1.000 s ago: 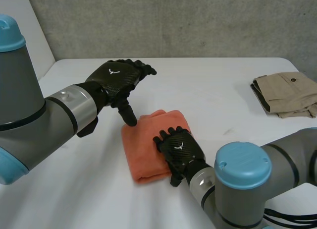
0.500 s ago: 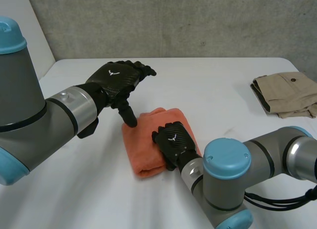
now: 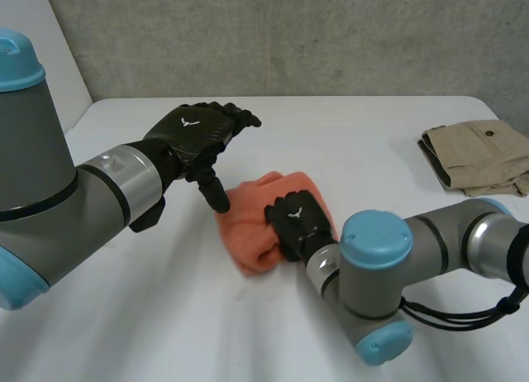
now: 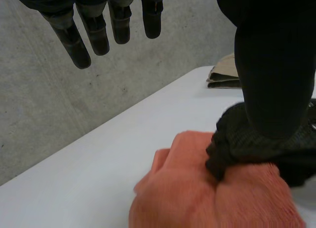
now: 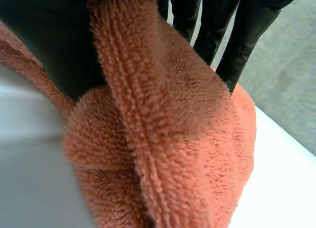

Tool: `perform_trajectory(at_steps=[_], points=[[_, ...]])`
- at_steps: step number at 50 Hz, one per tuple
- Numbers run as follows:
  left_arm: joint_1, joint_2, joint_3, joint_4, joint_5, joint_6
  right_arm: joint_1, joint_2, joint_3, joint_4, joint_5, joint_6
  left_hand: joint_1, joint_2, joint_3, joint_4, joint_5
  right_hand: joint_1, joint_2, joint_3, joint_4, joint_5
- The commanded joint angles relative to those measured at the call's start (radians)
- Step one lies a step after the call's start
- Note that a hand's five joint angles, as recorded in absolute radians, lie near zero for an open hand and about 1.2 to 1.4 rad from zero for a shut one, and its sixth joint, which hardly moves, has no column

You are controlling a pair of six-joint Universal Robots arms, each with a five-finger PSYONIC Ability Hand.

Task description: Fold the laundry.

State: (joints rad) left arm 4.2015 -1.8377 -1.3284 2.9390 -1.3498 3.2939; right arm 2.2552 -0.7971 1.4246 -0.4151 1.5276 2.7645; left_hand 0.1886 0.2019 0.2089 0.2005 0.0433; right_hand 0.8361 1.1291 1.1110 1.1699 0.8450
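An orange fleecy towel (image 3: pixel 248 233) lies bunched on the white table (image 3: pixel 355 142), in front of me. My right hand (image 3: pixel 296 223) sits on the towel's near right side, fingers curled into it. In the right wrist view a ridge of the towel (image 5: pixel 173 139) is pinched between the thumb and the fingers (image 5: pixel 237 35). My left hand (image 3: pixel 194 132) hovers open just above the towel's far left edge, thumb pointing down, touching nothing. From the left wrist, the towel (image 4: pixel 197 188) lies under its straight fingers (image 4: pixel 94 30), with the right hand (image 4: pixel 247 139) dug into it.
A folded khaki garment (image 3: pixel 479 155) lies at the table's far right edge, also seen beyond the towel as the khaki garment (image 4: pixel 224 75) from the left wrist. A grey concrete wall stands behind the table.
The right hand's fingers have closed on the towel, which went from a flat folded rectangle to a crumpled bunch pulled rightward. The right arm swung in lower. The left hand has not moved.
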Motion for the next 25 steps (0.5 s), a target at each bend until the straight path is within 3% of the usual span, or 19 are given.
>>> perform_trajectory(at_steps=[1,15,22,25], points=[[0.000,0.000,0.000,0.000,0.000,-0.002,-0.132,-0.013,-0.013,0.015,-0.036,-0.055,0.001,-0.012,-0.019,-0.011,-0.028,0.560,0.267,0.285,0.226,0.377],[0.000,-0.005,-0.002,0.000,0.000,-0.002,-0.483,-0.071,-0.026,0.081,-0.187,-0.204,0.001,-0.012,-0.019,-0.011,-0.028,0.560,0.267,0.285,0.226,0.377],[0.002,-0.008,-0.002,0.000,0.000,-0.005,-0.520,0.021,-0.202,0.090,-0.342,-0.338,0.001,-0.012,-0.019,-0.011,-0.028,0.560,0.267,0.285,0.226,0.377],[0.002,-0.008,-0.003,0.000,0.000,-0.010,-0.523,0.042,-0.288,0.085,-0.365,-0.342,0.001,-0.012,-0.019,-0.011,-0.028,0.560,0.267,0.285,0.226,0.377]])
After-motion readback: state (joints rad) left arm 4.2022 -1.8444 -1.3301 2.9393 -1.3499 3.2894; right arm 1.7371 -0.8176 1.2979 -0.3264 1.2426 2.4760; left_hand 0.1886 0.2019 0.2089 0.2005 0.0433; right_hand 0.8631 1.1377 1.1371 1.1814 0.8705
